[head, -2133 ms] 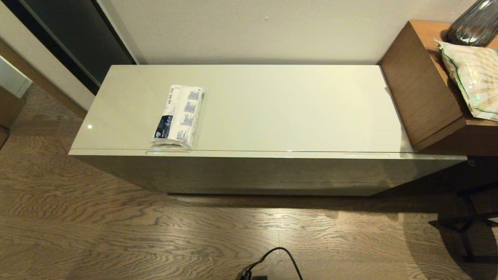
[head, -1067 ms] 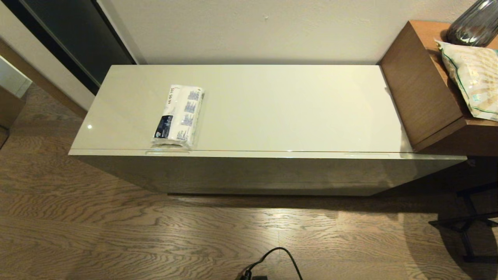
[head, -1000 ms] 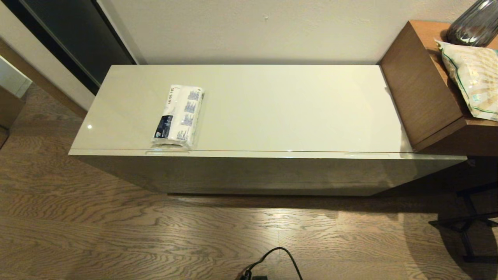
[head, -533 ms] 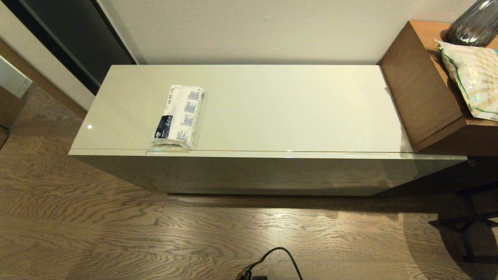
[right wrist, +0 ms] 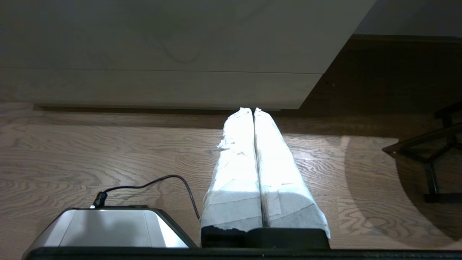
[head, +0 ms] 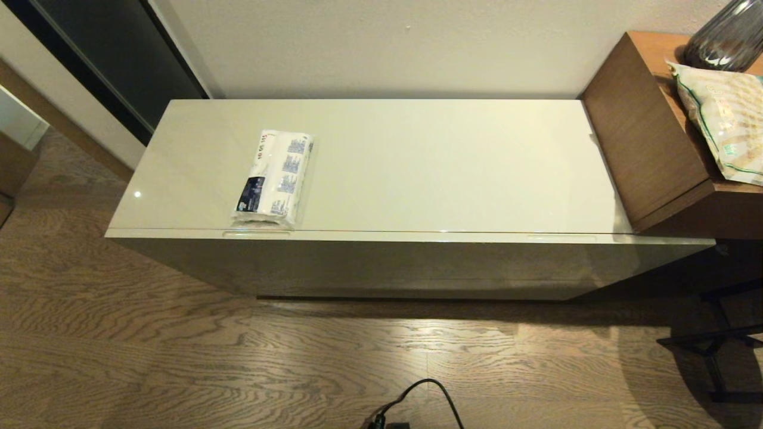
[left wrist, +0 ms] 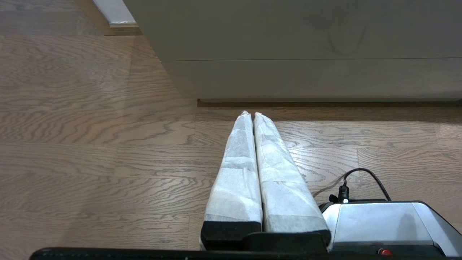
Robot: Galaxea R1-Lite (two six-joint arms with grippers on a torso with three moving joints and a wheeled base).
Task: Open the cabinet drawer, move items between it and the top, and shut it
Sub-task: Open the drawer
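A white plastic-wrapped tissue pack (head: 273, 178) with a dark blue label lies on the cabinet's glossy cream top (head: 429, 167), at its left front. The long grey-beige drawer (head: 411, 253) below the top is closed, with slot handles at left (head: 256, 234) and right (head: 560, 238). No slippers are in view. Neither arm shows in the head view. My left gripper (left wrist: 251, 114) hangs shut and empty low over the floor before the cabinet front (left wrist: 306, 43). My right gripper (right wrist: 252, 110) is likewise shut and empty near the cabinet's right end (right wrist: 180, 54).
A brown wooden unit (head: 650, 137) abuts the cabinet's right end, carrying a snack bag (head: 724, 119) and a dark vase (head: 727, 36). A black frame (head: 715, 351) stands on the floor at right. A black cable (head: 417, 399) and my base (left wrist: 379, 224) lie near me.
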